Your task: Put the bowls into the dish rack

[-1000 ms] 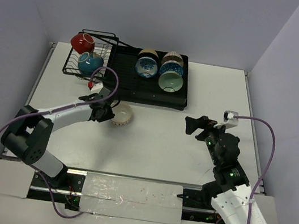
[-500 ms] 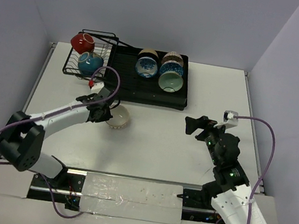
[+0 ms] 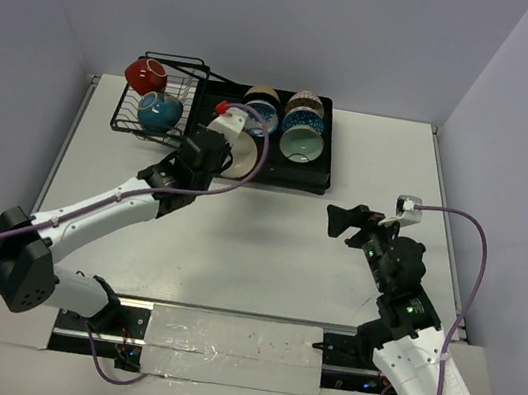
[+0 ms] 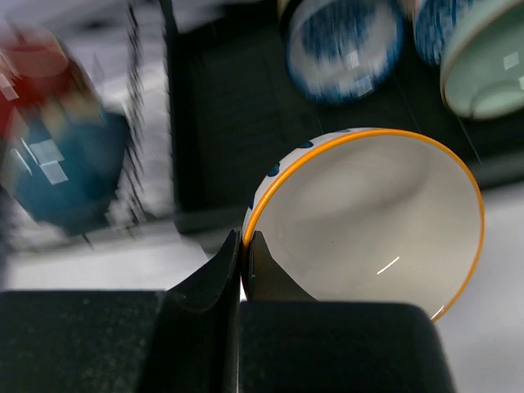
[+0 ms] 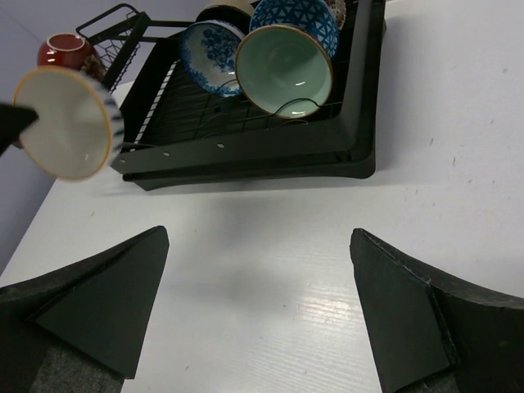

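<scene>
- My left gripper (image 4: 243, 246) is pinched tight on the rim of the orange-rimmed white bowl (image 4: 368, 221), which tilts on its side.
- That bowl hangs above the dish rack (image 3: 313, 179), at about its 7 o'clock edge.
- A blue-patterned bowl (image 3: 257, 115) and a green bowl (image 3: 301, 145) stand in the rack toward 12 o'clock.
- My right gripper (image 5: 258, 303) gapes wide, holding nothing, at the table's (image 3: 266, 249) 4 o'clock.

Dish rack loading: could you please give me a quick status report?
Left tool shut on cream bowl, aloft at dish rack front. Right tool open, empty. Nothing seen in the way.
</scene>
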Tool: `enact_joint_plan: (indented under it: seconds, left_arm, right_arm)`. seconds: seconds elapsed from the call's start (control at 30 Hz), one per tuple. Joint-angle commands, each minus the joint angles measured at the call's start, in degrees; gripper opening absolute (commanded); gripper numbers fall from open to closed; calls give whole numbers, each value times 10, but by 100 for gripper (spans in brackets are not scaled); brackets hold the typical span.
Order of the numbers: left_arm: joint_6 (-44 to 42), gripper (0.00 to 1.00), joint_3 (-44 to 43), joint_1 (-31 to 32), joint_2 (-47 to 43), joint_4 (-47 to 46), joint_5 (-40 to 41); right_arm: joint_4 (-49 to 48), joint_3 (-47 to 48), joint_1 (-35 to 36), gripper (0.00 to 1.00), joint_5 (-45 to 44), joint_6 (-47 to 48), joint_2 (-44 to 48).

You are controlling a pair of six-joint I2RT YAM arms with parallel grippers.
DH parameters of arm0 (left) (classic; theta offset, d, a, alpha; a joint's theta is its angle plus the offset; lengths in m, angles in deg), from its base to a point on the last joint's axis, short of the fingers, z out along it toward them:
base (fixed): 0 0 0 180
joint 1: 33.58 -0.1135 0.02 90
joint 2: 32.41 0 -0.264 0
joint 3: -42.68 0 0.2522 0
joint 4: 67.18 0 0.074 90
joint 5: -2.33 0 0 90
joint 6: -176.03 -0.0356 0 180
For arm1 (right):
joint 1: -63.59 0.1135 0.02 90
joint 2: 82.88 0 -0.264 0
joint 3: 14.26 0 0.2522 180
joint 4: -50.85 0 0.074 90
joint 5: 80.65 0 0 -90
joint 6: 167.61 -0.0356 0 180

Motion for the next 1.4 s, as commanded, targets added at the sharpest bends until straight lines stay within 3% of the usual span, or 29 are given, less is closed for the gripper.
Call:
enact_joint_plan:
  seconds: [0.0,0.13,0.3,0.57,1.1,1.37]
  left_arm:
    - [-274,0,-32,-1,38,-289,34]
    - [-481,0,-27,-3,125,-484,-8]
    - [-613,0,-43,-7,224,-620,-58]
    - [-609,0,-81,-34,297,-631,-129]
    - [-647,0,-111,-55,415,-725,-139]
    - [-637,0,-105,-67,433,-710,-153]
  right_arm:
    - [-18,-1,2,99,-7,4,9]
    - [-15,-1,1,99,-15,5,10]
    - [-1,8,2,99,-28,10,6]
    - [-12,6,2,99,-34,13,11]
    - [-38,-27,2,99,-19,12,61]
    - [-65,-38,1,99,-8,15,47]
